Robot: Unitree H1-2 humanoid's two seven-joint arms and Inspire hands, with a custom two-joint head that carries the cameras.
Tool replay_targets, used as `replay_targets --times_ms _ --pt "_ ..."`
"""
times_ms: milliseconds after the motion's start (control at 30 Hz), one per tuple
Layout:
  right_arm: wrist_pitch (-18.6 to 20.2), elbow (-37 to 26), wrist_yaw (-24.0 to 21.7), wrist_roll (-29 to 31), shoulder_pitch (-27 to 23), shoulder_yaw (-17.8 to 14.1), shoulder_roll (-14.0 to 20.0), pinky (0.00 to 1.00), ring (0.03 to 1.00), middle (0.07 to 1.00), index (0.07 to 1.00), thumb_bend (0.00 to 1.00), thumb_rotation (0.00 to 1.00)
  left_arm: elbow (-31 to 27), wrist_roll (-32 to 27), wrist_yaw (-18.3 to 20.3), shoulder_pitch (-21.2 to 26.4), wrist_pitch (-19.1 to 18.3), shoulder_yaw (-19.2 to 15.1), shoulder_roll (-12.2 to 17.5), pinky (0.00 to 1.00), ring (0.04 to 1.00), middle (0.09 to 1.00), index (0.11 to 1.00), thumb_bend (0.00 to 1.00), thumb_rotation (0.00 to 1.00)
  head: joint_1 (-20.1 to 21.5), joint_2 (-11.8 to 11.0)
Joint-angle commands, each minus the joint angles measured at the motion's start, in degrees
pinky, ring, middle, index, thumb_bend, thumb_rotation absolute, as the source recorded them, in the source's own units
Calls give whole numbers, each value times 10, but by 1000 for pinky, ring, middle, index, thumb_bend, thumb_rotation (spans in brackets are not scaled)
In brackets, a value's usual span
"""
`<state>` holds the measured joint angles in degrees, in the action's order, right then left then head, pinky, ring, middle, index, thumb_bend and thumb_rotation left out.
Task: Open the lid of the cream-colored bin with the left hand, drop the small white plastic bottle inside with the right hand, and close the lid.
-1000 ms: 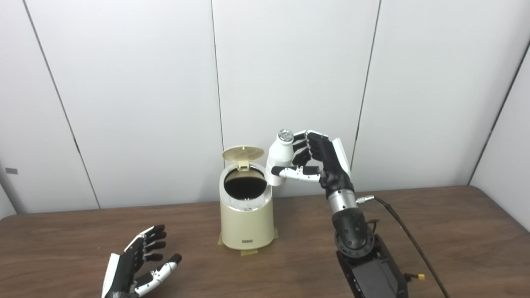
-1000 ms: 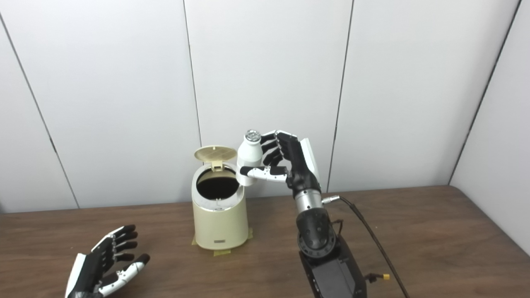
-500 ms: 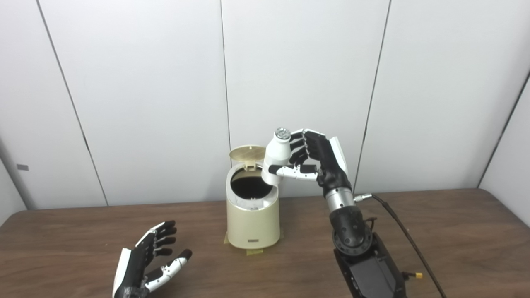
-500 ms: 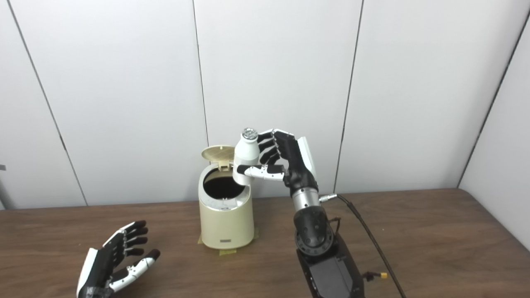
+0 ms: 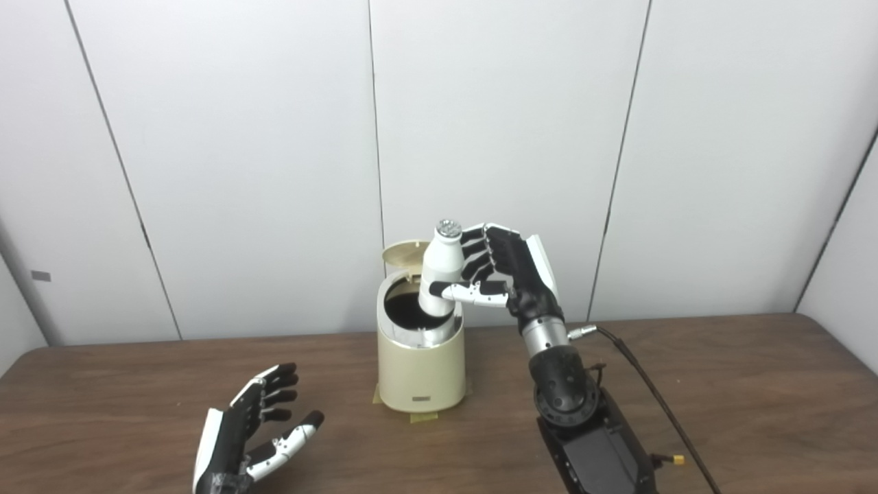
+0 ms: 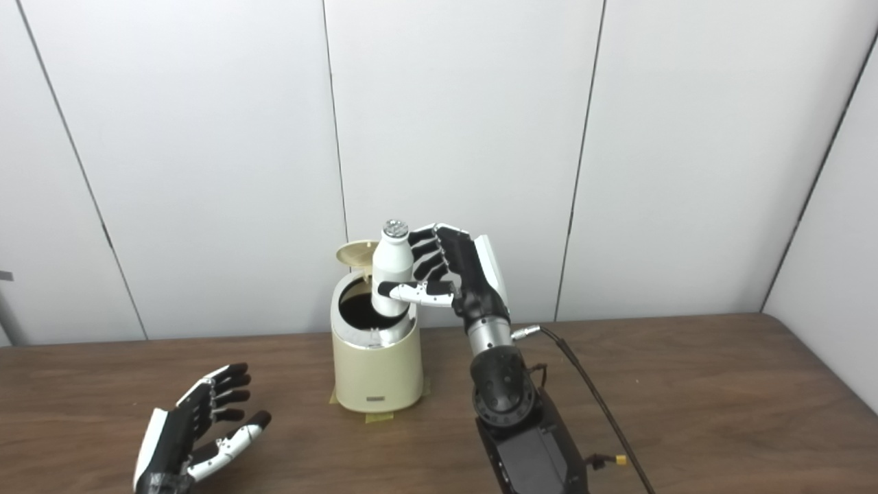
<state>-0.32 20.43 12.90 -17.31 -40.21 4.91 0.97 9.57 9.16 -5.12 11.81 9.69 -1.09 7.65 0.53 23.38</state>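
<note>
- The bin [image 5: 420,367] stood on the table [image 5: 720,384] near the back wall, with its lid [image 5: 401,252] tipped up at the rim's 12 o'clock edge, so step 1, opening, looked done.
- The right hand [image 5: 504,271] was clamped on the bottle [image 5: 439,274], thumb across the front and fingers behind it.
- The bottle was upright, cap on top, its base over the bin's dark mouth toward the 3 o'clock side of the rim. Whether the base touched the rim could not be told.
- Step 2, the drop, was not yet finished: the bottle was in the grip and most of its body showed above the rim.
- The left hand [image 5: 250,432] lay low over the table at about 8 o'clock from the bin, well apart from it, palm facing right, fingers spread and holding nothing.
- As I judged it, 2 things were left: releasing the bottle into the bin, then bringing the left hand to the lid to shut it.
- A release too near the 3 o'clock rim might have let the bottle catch on the edge.
</note>
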Motion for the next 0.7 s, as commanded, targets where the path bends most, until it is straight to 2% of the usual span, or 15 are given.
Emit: replay_targets --times_ms 0,367,667 --pt "-23 -3 3 -5 -39 2 -3 303 384 468 550 512 0 -2 10 -10 -7 6 7 -16 660 743 783 818 650 189 -1 1" --pt "-18 25 13 -15 -43 11 -12 323 408 472 530 517 0 -13 17 -12 -10 -3 9 -20 669 747 789 823 646 209 -9 5" --pt "-42 44 17 -31 -39 24 -5 324 413 468 513 520 0 -22 19 -11 -15 -7 12 -19 670 742 788 827 640 197 -12 9"
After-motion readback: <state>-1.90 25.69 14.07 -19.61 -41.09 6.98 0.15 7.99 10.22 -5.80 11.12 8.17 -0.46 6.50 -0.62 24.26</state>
